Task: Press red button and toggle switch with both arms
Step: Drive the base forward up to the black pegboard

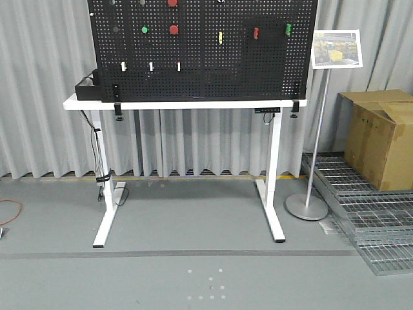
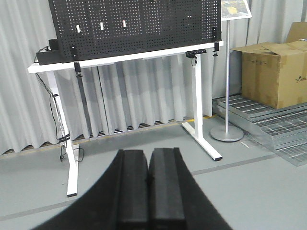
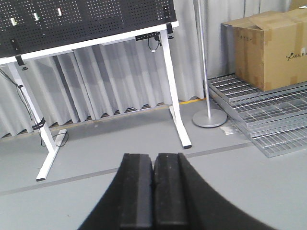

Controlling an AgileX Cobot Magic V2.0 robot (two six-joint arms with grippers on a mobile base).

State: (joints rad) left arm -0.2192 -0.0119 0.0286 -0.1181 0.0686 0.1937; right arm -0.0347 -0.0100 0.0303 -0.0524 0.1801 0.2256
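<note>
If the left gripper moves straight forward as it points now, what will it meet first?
Probably nothing nearby: the shut left gripper points over open floor toward the gap under the white table; the curtain likely comes first, depth unclear.

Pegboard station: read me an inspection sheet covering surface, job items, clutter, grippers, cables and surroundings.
Surface: white table, black pegboard standing clamped along it.
Job's things: red button on the pegboard's upper left as seen; three white switches in a row below it.
Clutter: black box at the table's left end.
Grippers: left gripper shut, right gripper shut, both holding nothing, far from the board.
Cables: black cable down the left table leg; orange cable on the floor, far left.
Surroundings: grey curtain, sign stand, cardboard box, metal grates on the floor.
</note>
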